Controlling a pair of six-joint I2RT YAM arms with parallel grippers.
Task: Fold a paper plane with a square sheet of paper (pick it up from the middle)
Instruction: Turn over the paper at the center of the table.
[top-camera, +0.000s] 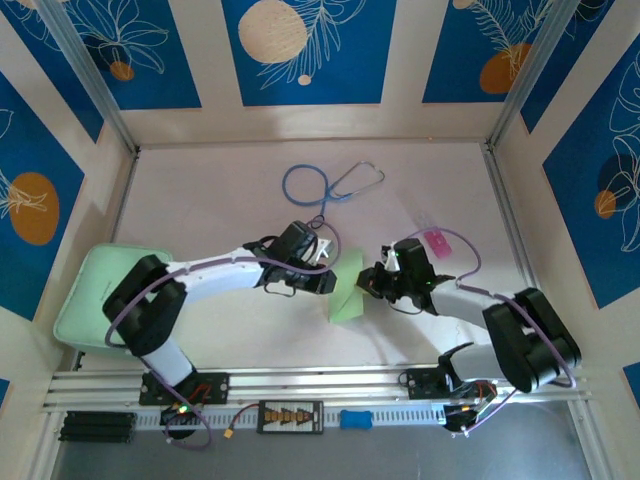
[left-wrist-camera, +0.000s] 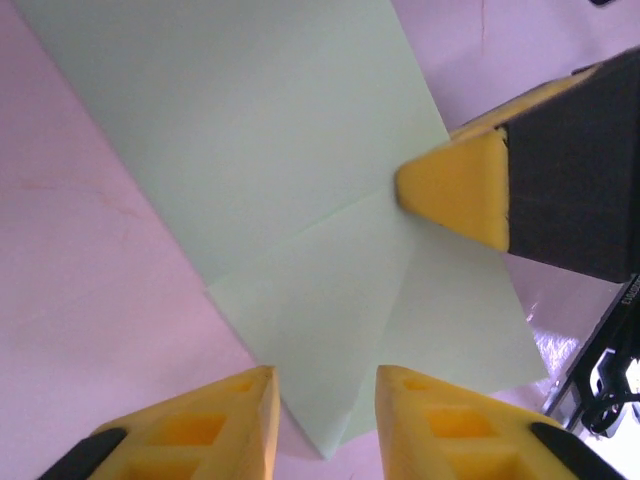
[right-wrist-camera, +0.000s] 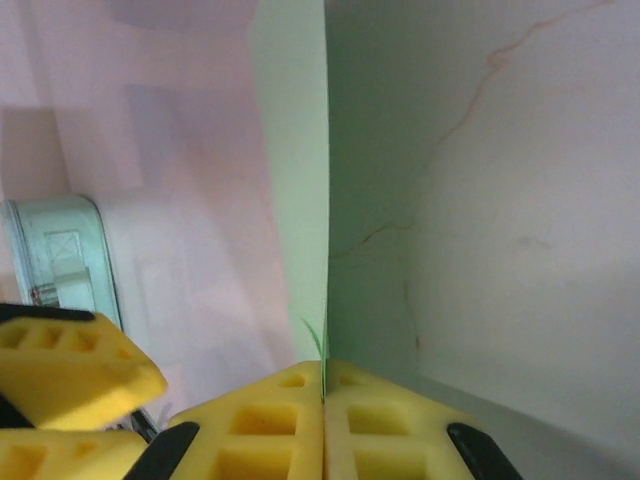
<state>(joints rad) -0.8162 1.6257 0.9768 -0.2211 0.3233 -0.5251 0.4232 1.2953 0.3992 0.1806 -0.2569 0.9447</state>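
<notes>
Stethoscope lies beyond; right pincer clamps the square sheet of paper, left pincer apart.

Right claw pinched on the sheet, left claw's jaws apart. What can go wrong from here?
1. The right claw holds the square sheet of paper only by a thin edge; a tug may slip or tear it.
2. The left claw stands open, so the creased flaps may spring back.
</notes>
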